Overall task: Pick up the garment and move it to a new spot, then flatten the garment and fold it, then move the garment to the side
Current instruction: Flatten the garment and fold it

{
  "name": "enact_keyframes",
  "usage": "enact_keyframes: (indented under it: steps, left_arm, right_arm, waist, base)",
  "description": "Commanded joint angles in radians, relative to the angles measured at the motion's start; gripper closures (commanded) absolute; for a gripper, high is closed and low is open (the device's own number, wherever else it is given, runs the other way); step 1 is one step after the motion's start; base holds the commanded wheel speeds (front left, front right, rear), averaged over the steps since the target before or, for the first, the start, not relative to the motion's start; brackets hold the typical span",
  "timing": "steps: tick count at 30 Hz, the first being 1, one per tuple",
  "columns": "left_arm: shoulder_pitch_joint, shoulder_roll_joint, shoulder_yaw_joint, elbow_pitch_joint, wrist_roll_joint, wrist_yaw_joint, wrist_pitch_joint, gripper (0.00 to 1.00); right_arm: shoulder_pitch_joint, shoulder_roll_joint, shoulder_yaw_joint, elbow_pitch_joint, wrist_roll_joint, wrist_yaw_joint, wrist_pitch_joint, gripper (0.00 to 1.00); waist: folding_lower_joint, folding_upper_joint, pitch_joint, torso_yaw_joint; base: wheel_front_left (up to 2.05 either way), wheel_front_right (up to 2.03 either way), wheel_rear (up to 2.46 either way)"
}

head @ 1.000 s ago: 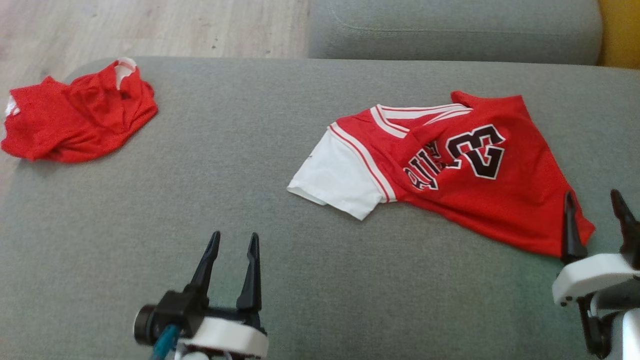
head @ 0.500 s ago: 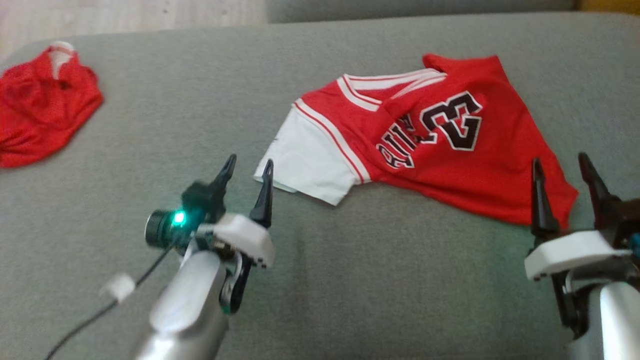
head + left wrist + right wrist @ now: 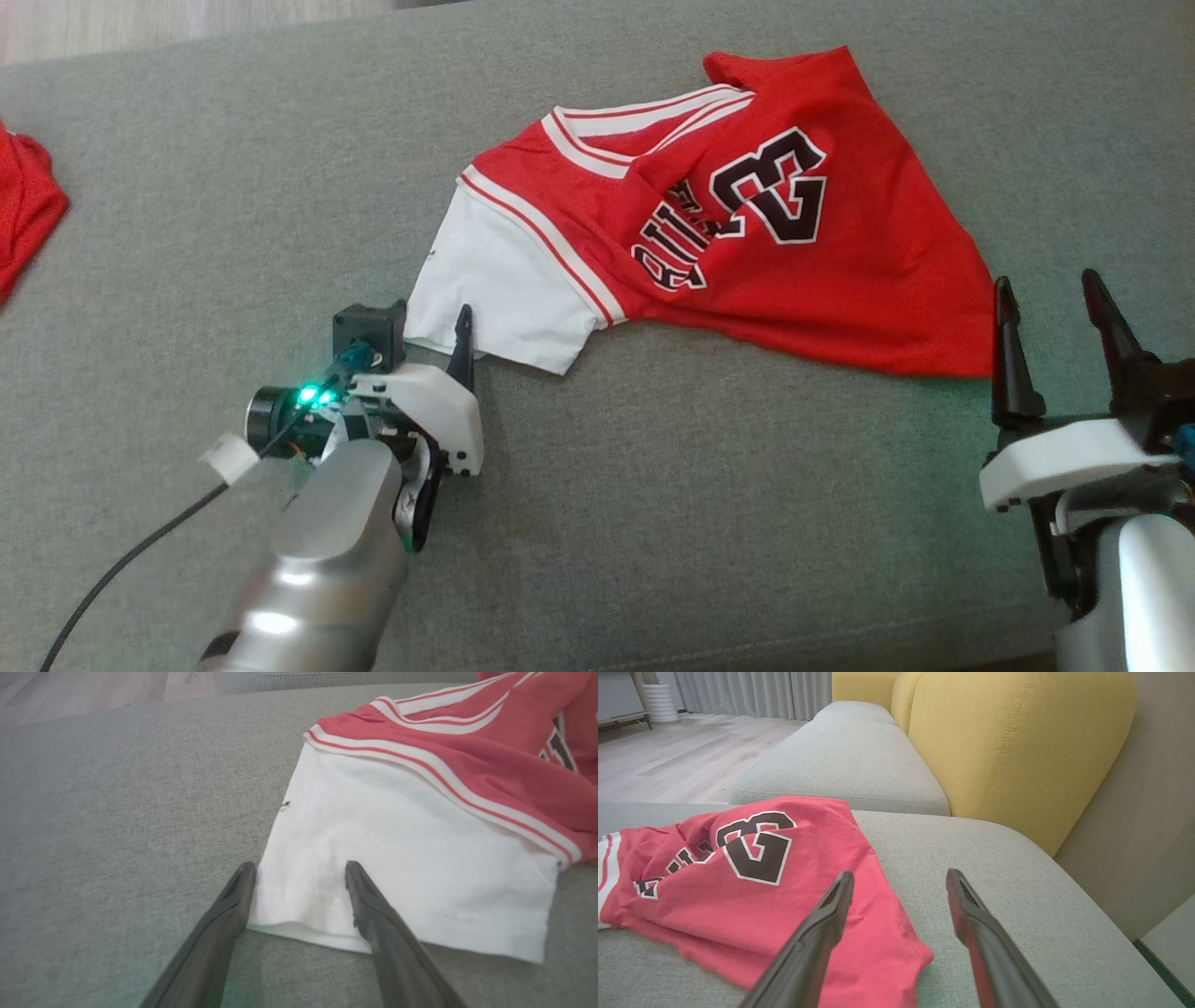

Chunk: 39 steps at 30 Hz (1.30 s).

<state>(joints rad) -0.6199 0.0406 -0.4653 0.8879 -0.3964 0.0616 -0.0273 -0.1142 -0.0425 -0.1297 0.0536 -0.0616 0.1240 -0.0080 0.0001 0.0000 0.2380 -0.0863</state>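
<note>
On the grey cushion [image 3: 653,485], the jersey [image 3: 794,271] lies crumpled toward 1 o'clock in the head view. Its white sleeve [image 3: 373,858] points to 8 o'clock and its red hem corner [image 3: 910,956] to 4 o'clock. The step in hand is judged to be the first pickup.

Recommended procedure:
1. The left gripper [image 3: 300,870] stands wide and holds nothing. It straddles the near corner of the sleeve, one finger over the cloth and the other at the cloth's edge. Press the tips into the cushion before closing, so that both cuff layers are pinched; a shallow bite may take only the top layer.
2. The right gripper [image 3: 1046,280] stands wide and empty, just beside the hem corner. Shift it down and toward 10 o'clock until the corner sits between the fingers, then close.
3. Lift both ends together and keep them apart, so that the cloth hangs flat.

Pose: the left forearm reaches in from 7 o'clock, low, with its fingers pointing to 12 o'clock. The right arm stands at 4 o'clock, fingers also to 12 o'clock; its tips are well above the cushion.

A second red garment [image 3: 23,215] lies at 9 o'clock, well apart. Leave it alone.
</note>
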Motion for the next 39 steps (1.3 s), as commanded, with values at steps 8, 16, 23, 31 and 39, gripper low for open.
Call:
enact_keyframes:
  steps: [8,16,23,31,39]
  left_arm:
    - [-0.057,0.01,-0.026,0.056,-0.008,0.002,0.013,1.0]
    - [-0.07,0.015,0.006,0.021,-0.046,0.04,-0.1,1.0]
    - [0.054,0.062,0.081,-0.072,-0.119,0.049,-0.173,1.0]
    - [0.227,0.062,0.097,-0.174,-0.179,0.041,-0.161,1.0]
    - [0.341,0.07,0.108,-0.305,-0.212,0.044,-0.166,0.0]
  right_arm:
    - [-0.038,-0.008,0.008,-0.027,0.001,0.007,-0.017,0.0]
    - [-0.026,-0.008,-0.032,-0.029,-0.003,0.007,-0.017,0.0]
    - [0.017,-0.008,-0.121,-0.042,-0.016,0.007,-0.014,0.0]
    - [0.062,-0.008,-0.154,-0.039,-0.022,0.007,-0.004,0.0]
    - [0.073,-0.008,-0.105,-0.008,-0.008,0.007,-0.023,0.0]
  waist:
    - [-0.0001,0.0,0.001,0.003]
    - [-0.0001,0.0,-0.027,0.058]
    - [-0.0001,0.0,-0.06,0.138]
    - [-0.0001,0.0,-0.093,0.188]
    - [-0.0001,0.0,-0.148,0.207]
  base:
    - [0.0,0.0,0.0]
    - [0.0,0.0,0.0]
    - [0.0,0.0,0.0]
    - [0.0,0.0,0.0]
    - [0.0,0.0,0.0]
